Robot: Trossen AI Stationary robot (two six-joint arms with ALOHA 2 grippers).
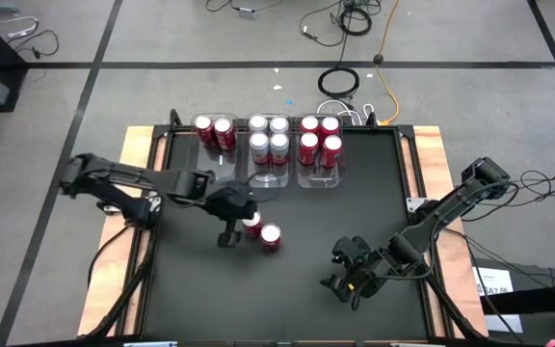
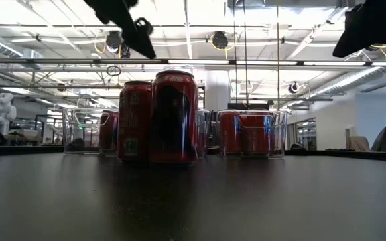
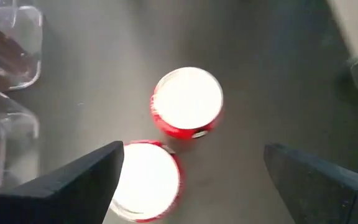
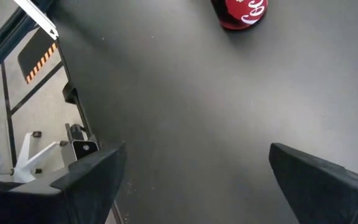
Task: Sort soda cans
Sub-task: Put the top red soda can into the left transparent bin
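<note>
**Two red cans loose on the table, ten already in the bins**

Two red soda cans [image 1: 261, 231] stand upright in the middle of the black table [image 1: 355, 202], touching or very nearly touching each other. From above, one sits at [image 1: 251, 225] and the other just beside it at [image 1: 271, 237]. The left wrist view looks straight down on their bright silver tops, one at [image 3: 187, 99] and the second at [image 3: 145, 180].

At the far edge of the table stand three clear plastic bins. The left bin [image 1: 207, 145] holds two red cans [image 1: 214, 129]. The middle bin [image 1: 268, 177] holds four silver cans [image 1: 269, 137]. The right bin [image 1: 320, 177] holds four red cans [image 1: 320, 139]. In the low view the two loose cans [image 2: 159, 120] loom large in front, with the bins and their red cans [image 2: 246, 132] behind them.

The left hand [image 1: 231, 224] hangs over the table right at the two loose cans, its fingers [image 3: 73, 183] spread wide, holding nothing. One of the cans lies partly between them in the left wrist view, the other farther out.

The right hand [image 1: 345, 275] waits near the front right part of the table, well apart from the cans. Its fingers [image 4: 82, 180] are also spread wide and empty over bare table, and a red can [image 4: 240, 14] shows at the edge of the right wrist view.
</note>
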